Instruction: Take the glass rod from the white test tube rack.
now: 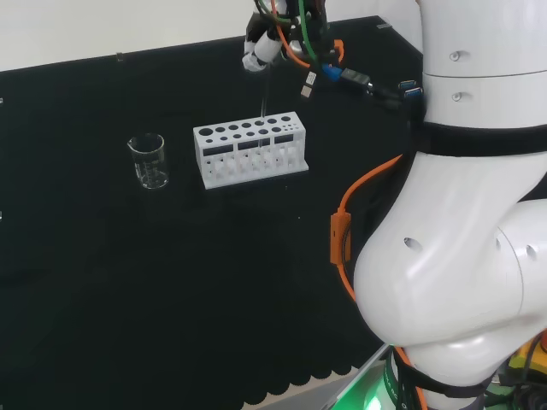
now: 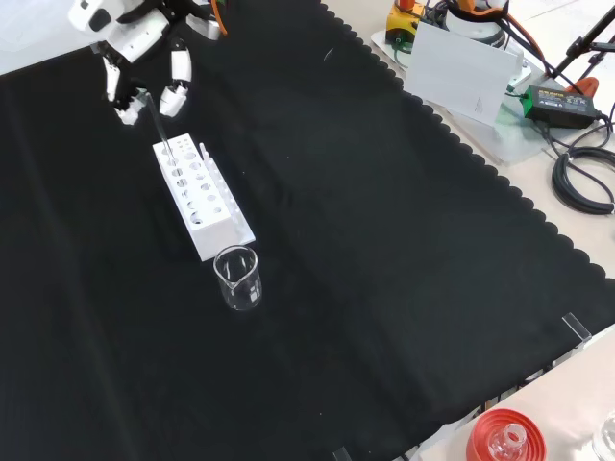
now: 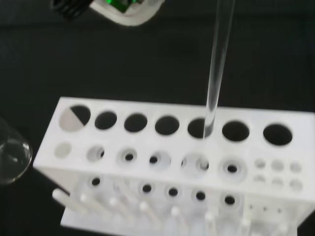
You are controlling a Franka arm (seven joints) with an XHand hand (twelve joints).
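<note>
**Glass rod lifted, tip at the rack's top holes**

Glass rod (image 3: 216, 64) pinched in the curled fingers of the hand (image 2: 144, 58), hanging nearly upright above the white test tube rack (image 1: 249, 154). Lower tip level with the rack's top plate, at the rim of one hole in the large-hole row, third from one end, as seen in the wrist view. In the head view, thin and faint, running down from the hand (image 1: 261, 51) to the right part of the rack's top, near the far edge of the worktop (image 1: 102, 307). In the front view, slanting from the fingers down to the far end of the rack (image 2: 197, 202), toward the worktop's upper-left corner.

Rack standing flat on the black cloth, its rows of round holes facing up, short white pegs along its lower tier. Clear glass beaker (image 2: 237, 277) upright just beside the rack's near end in the front view, and to the rack's left in the head view (image 1: 149, 160), apart from it. Rim of that beaker (image 3: 12, 157) at the margin of the wrist view, next to the rack's end. Scalloped cloth edge along the worktop's front and right sides.
</note>
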